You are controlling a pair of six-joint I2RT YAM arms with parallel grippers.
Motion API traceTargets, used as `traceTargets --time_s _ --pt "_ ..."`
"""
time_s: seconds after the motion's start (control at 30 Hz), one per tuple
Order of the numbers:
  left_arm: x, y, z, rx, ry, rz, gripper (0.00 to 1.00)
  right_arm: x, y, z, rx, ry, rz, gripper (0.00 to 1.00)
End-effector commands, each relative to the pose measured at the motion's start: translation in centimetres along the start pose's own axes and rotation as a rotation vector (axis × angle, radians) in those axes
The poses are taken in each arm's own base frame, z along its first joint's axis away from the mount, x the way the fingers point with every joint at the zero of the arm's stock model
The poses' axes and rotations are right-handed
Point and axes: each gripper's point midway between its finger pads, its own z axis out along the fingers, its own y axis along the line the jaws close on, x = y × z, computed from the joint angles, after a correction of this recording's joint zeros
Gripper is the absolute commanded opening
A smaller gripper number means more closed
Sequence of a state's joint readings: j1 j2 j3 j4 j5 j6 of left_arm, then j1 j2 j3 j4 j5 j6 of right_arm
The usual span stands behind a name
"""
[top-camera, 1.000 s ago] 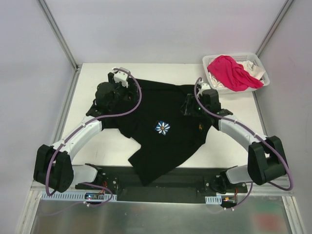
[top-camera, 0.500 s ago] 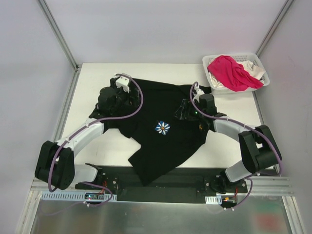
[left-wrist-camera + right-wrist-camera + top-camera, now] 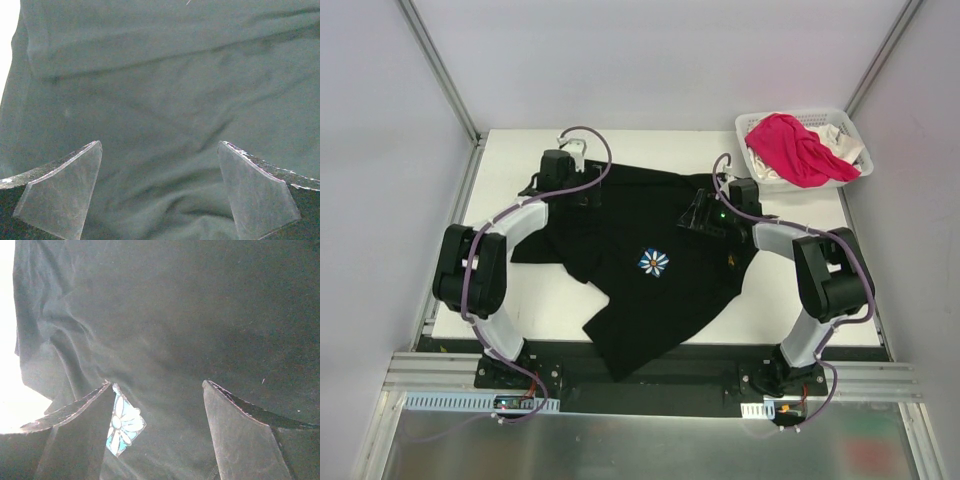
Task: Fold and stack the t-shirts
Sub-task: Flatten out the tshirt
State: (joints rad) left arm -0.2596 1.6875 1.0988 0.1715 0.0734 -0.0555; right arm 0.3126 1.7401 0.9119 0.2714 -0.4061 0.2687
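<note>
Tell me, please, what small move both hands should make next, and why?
Probably lower both hands and pinch the large black cloth t-shirt with the daisy print: the left hand and right hand hang open over its upper part, holding nothing, and it lies skewed and wrinkled.

Shirts, three by my count: one black t-shirt (image 3: 620, 225), one pink t-shirt (image 3: 795, 148), and what appears to be one white t-shirt (image 3: 840, 138), too bunched to be sure. Daisy print (image 3: 654, 262): one. Basket (image 3: 800, 112): one. Table (image 3: 510, 150): one. Robot arms, two: left arm (image 3: 510, 222), right arm (image 3: 790, 240).
</note>
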Motion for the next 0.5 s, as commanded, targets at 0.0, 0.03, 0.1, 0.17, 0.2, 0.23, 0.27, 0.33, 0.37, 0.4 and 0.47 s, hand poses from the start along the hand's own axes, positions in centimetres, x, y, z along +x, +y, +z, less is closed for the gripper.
traceTargets --time_s 0.0,0.03,0.1,0.17,0.2,0.23,0.27,0.33,0.37,0.4,0.47 --pt "3.7 1.5 -0.6 -0.11 0.198 -0.139 0.99 -2.3 0.1 0.0 0.03 -0.025 -0.032 0.74" --pt "4.3 1.3 -1.3 -0.119 0.229 -0.181 0.99 -2.5 -0.2 0.0 0.053 -0.022 -0.039 0.74" --pt "5.1 1.8 -2.1 -0.168 0.253 -0.22 0.99 -2.6 -1.2 -0.2 0.119 -0.009 -0.061 0.74" --pt "6.7 2.0 -3.2 -0.224 0.318 -0.254 0.98 -2.4 -2.0 -0.7 0.171 0.0 -0.062 0.74" --pt "7.3 2.1 -3.6 -0.251 0.333 -0.253 0.99 -2.6 -2.3 -0.8 0.188 -0.01 -0.071 0.74" --pt "7.6 2.0 -4.2 -0.284 0.335 -0.249 0.99 -2.6 -2.4 -0.9 0.195 -0.011 -0.071 0.74" --pt "8.8 2.0 -4.6 -0.303 0.354 -0.246 0.99 -2.5 -2.6 -1.0 0.203 -0.011 -0.069 0.74" --pt "9.5 2.1 -5.1 -0.338 0.353 -0.254 0.99 -2.5 -2.7 -1.2 0.212 -0.01 -0.07 0.74" --pt "10.4 2.2 -5.2 -0.35 0.37 -0.255 0.99 -2.3 -2.7 -1.2 0.217 -0.005 -0.066 0.75" --pt "10.8 2.3 -5.3 -0.36 0.375 -0.256 0.99 -2.2 -2.7 -1.3 0.219 -0.003 -0.061 0.75" --pt "11.7 2.1 -5.2 -0.355 0.401 -0.267 0.99 -1.6 -2.9 -1.4 0.223 0.011 -0.047 0.75"
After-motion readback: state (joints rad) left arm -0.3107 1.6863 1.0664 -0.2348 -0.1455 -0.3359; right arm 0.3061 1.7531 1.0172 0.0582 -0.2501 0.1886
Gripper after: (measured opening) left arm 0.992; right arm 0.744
